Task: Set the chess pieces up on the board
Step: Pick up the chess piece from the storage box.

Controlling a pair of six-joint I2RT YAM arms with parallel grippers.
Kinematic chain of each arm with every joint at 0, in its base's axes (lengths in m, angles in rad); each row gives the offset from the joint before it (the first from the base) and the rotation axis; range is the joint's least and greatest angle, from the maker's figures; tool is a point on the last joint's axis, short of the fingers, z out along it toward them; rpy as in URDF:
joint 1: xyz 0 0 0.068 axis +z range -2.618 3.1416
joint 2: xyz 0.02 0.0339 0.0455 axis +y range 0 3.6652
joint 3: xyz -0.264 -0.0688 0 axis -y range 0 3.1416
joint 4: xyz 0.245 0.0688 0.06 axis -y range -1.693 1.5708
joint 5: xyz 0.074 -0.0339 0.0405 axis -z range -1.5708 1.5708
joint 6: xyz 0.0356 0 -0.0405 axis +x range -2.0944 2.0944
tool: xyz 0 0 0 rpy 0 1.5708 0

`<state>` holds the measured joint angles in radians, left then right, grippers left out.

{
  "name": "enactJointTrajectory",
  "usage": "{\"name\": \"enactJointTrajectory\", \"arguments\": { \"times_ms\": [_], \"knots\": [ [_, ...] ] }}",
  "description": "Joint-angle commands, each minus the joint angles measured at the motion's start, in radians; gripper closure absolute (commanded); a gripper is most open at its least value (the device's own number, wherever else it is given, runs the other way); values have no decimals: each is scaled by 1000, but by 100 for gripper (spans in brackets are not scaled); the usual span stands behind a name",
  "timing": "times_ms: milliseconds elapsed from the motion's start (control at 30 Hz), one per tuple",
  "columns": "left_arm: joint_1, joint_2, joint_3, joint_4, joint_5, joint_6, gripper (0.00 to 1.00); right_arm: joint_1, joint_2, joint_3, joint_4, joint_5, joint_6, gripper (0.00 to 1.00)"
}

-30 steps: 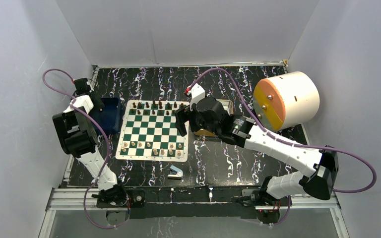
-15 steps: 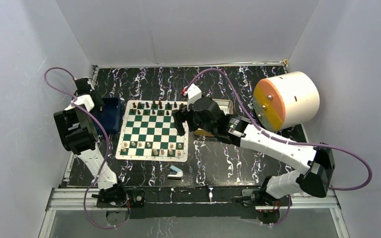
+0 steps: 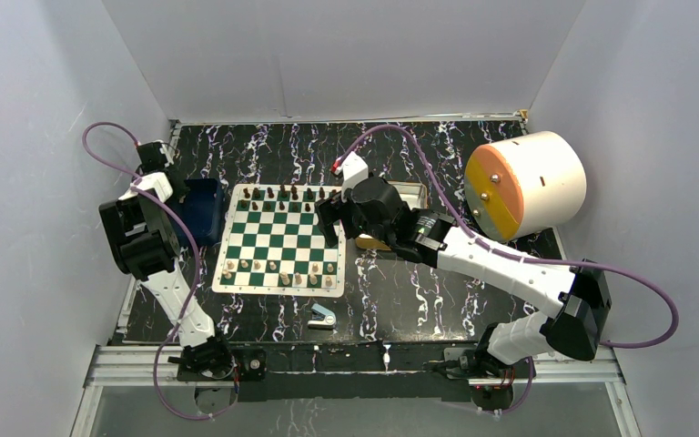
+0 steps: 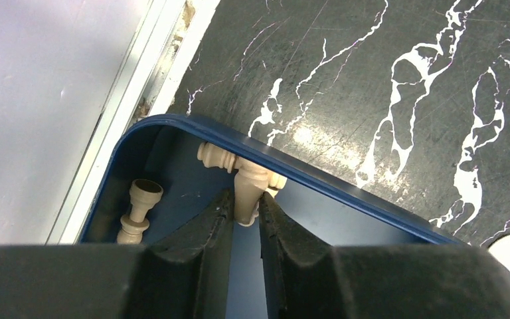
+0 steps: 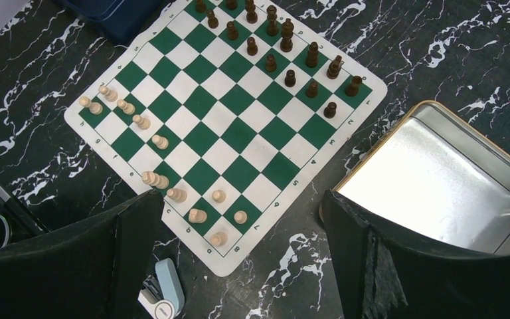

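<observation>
The green-and-white board (image 3: 279, 238) lies mid-table, with dark chess pieces (image 3: 282, 193) along its far rows and pale ones (image 3: 278, 273) along its near rows. In the left wrist view my left gripper (image 4: 244, 206) reaches into the dark blue tray (image 4: 319, 179), its fingers shut on an upright pale piece (image 4: 251, 186). A second pale piece (image 4: 139, 209) lies in the tray's corner and a third (image 4: 216, 156) against its rim. My right gripper (image 3: 332, 223) hovers open over the board's right edge (image 5: 202, 103), holding nothing.
A silver tin (image 5: 438, 173) sits right of the board, partly under the right arm. A blue-and-white stapler-like object (image 3: 321, 317) lies near the board's front edge. A big white cylinder with an orange face (image 3: 523, 182) stands at the far right. Walls close in on both sides.
The right arm has drifted a little left and farther back along the board's right edge. The left arm has barely shifted at the blue tray.
</observation>
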<state>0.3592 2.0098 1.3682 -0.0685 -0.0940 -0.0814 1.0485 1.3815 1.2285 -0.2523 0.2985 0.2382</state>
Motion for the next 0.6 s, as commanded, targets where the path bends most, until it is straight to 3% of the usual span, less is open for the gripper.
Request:
{"name": "enactJointTrajectory", "arguments": {
  "times_ms": [0, 233, 567],
  "knots": [
    [6, -29, 22, -10, 10, 9, 85, -4, -34, 0, 79, 29, -4, 1],
    [6, -97, 7, -49, 5, 2, 96, -3, -61, -22, 88, 36, 0, 1],
    [6, -225, 26, -200, -42, -113, 97, -3, -86, -64, 98, 23, 66, 1]
  ]
}}
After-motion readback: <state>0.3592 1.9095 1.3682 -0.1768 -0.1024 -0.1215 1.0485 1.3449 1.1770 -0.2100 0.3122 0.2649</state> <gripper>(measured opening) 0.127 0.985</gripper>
